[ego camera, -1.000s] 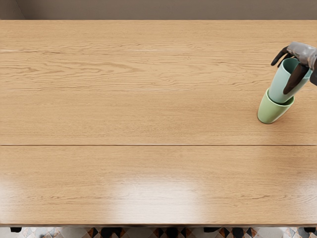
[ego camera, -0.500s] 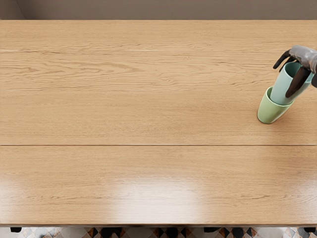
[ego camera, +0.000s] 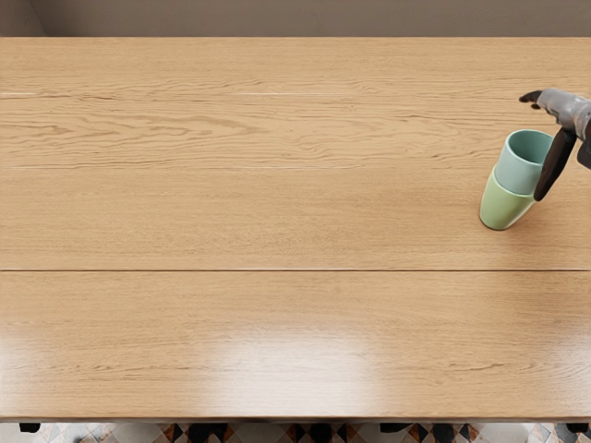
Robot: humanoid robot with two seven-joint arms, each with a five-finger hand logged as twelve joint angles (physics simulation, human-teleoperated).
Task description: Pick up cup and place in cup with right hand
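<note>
Placing looks all but done, withdrawal left: on the worktop point(ego camera: 277, 221) at my right, the green cup point(ego camera: 502, 207) stands nearest, the blue-green cup point(ego camera: 519, 175) nested in its mouth, upper part and open rim showing, interior partly visible. Beyond, I have the right hand point(ego camera: 567, 109) with fingers point(ego camera: 530, 96) spread wide and gripping nothing, though the thumb overlaps the cups' side and may yet be touching.

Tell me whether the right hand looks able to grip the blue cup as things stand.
Likely yes: the right hand is close by the blue cup, fingers apart, and that cup's upper part stands clear of the green cup it sits in.
</note>
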